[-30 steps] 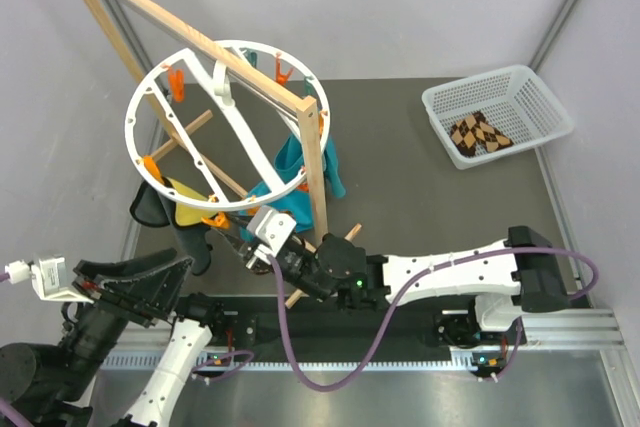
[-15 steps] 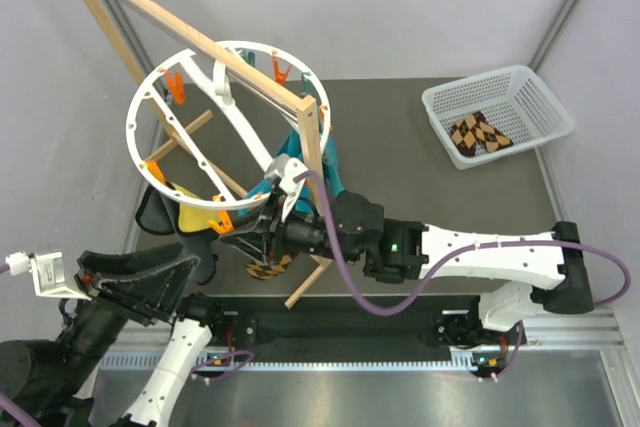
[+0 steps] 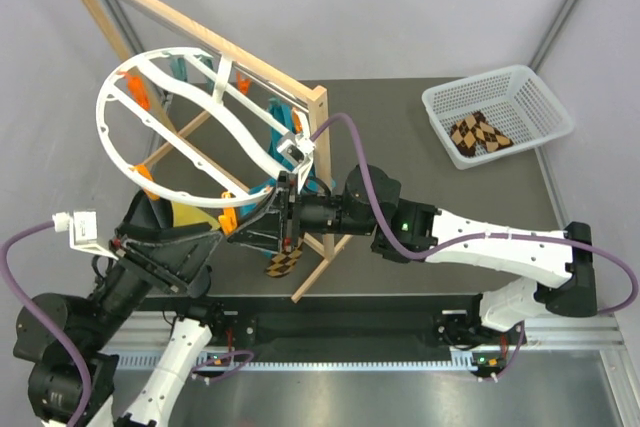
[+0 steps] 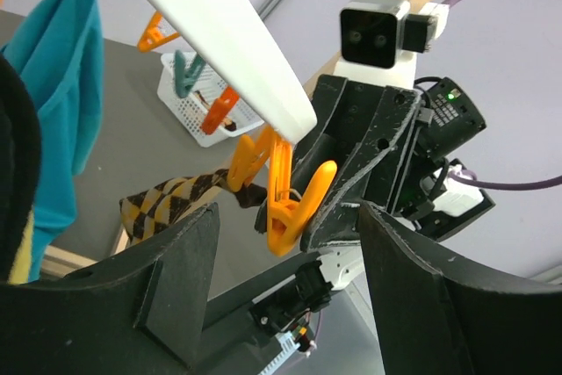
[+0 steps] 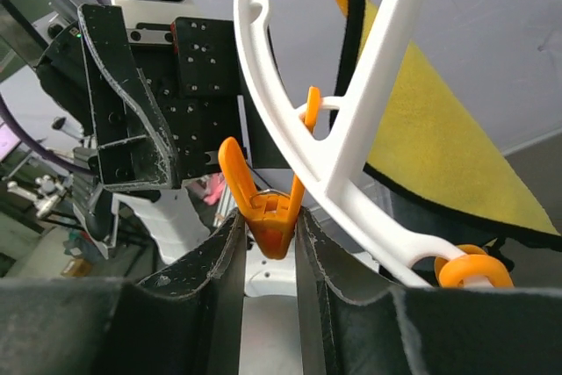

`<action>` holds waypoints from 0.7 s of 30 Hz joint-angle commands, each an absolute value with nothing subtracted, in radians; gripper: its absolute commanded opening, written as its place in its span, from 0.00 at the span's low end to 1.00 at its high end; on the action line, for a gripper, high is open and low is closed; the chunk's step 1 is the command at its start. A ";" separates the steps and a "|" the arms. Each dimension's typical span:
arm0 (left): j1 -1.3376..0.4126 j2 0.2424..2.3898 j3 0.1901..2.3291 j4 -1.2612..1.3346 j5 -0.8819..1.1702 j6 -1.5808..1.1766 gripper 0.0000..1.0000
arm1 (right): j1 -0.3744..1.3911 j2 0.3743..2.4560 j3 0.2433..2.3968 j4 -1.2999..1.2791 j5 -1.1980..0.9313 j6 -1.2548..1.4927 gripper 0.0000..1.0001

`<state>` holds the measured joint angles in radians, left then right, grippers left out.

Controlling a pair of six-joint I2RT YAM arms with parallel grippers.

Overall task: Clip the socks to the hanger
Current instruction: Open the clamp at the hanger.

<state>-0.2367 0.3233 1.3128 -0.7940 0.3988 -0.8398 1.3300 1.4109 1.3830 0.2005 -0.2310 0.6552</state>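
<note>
The white ring hanger (image 3: 165,137) hangs tilted from the wooden frame, with orange clips round its rim. My right gripper (image 3: 265,227) is shut on one orange clip (image 5: 274,215) at the hanger's rim (image 5: 351,155), squeezing its handles. An argyle sock (image 3: 283,262) hangs just below that gripper. In the left wrist view its top end (image 4: 171,199) reaches the clips; I cannot tell whether a clip grips it. A second argyle sock (image 3: 478,134) lies in the basket. My left gripper (image 4: 286,239) is open and empty, just below the squeezed clip (image 4: 285,208).
The wooden frame (image 3: 318,162) holds up the hanger. A teal cloth (image 4: 61,85) and a yellow-and-black cloth (image 5: 439,129) hang from the hanger. The white mesh basket (image 3: 530,87) sits at the back right.
My right arm has risen a little at the hanger's rim and closed on a clip, carrying the sock. The hanger has swung left and tilted. My left arm has risen toward it.
</note>
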 commanded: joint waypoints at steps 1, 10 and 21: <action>-0.239 0.345 1.281 -0.640 0.439 -0.899 0.70 | 1.312 1.391 1.405 0.215 -0.334 0.758 0.01; -0.239 0.362 1.223 -0.541 0.479 -0.923 0.68 | 1.298 1.391 1.401 0.222 -0.344 0.767 0.00; -0.239 0.362 1.117 -0.407 0.520 -0.986 0.60 | 1.293 1.378 1.381 0.232 -0.344 0.767 0.00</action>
